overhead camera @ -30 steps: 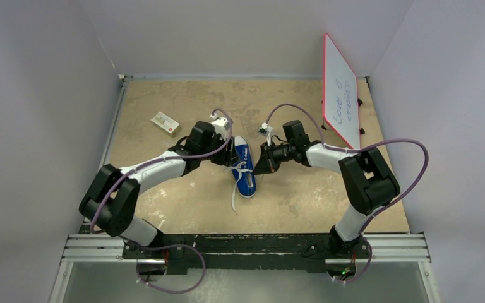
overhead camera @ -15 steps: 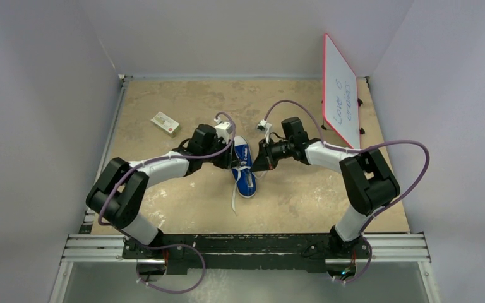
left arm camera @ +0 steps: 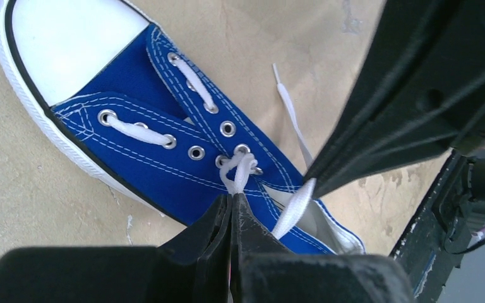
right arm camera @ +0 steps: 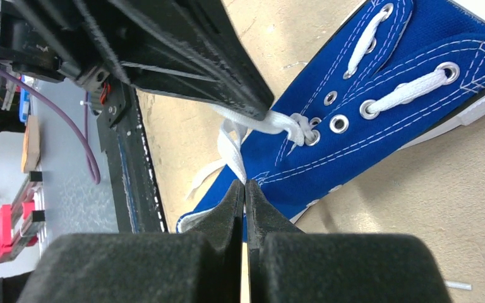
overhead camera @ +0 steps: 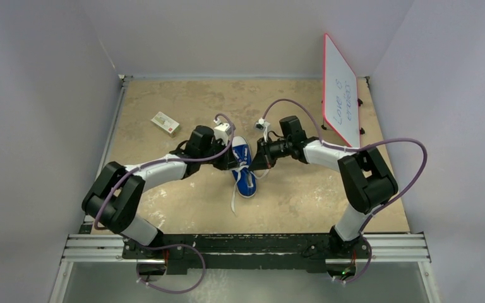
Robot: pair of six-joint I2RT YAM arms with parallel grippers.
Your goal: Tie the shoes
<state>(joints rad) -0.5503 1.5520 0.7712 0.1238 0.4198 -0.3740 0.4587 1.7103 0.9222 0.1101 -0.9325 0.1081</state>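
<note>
Slippage looked the likeliest trouble. The blue sneaker (overhead camera: 244, 169) lay in the middle of the table (overhead camera: 303, 202), between the two arms, with the left gripper (left arm camera: 232, 201) and the right gripper (right arm camera: 245, 184) both low over its eyelets. Each claw had its fingers pressed together on a strand of the white laces (left arm camera: 240, 172), close to where the strands crossed in a small first twist at the eyelets nearest the shoe's opening. The left pinched right below the twist, and the right held a flat strand just beside it. Both holds sat at the very fingertips, so an outward pull could let the flat lace slide free, and the twist would slacken. A harder pull carried the opposite risk: nothing pinned the probably light shoe down, so it could drag or tip sideways instead of the knot cinching. The two sets of fingers were also very near each other, and any crossing move might make them collide. A loose lace end (overhead camera: 233, 202) trailed toward the near edge and could snag under a finger.
</note>
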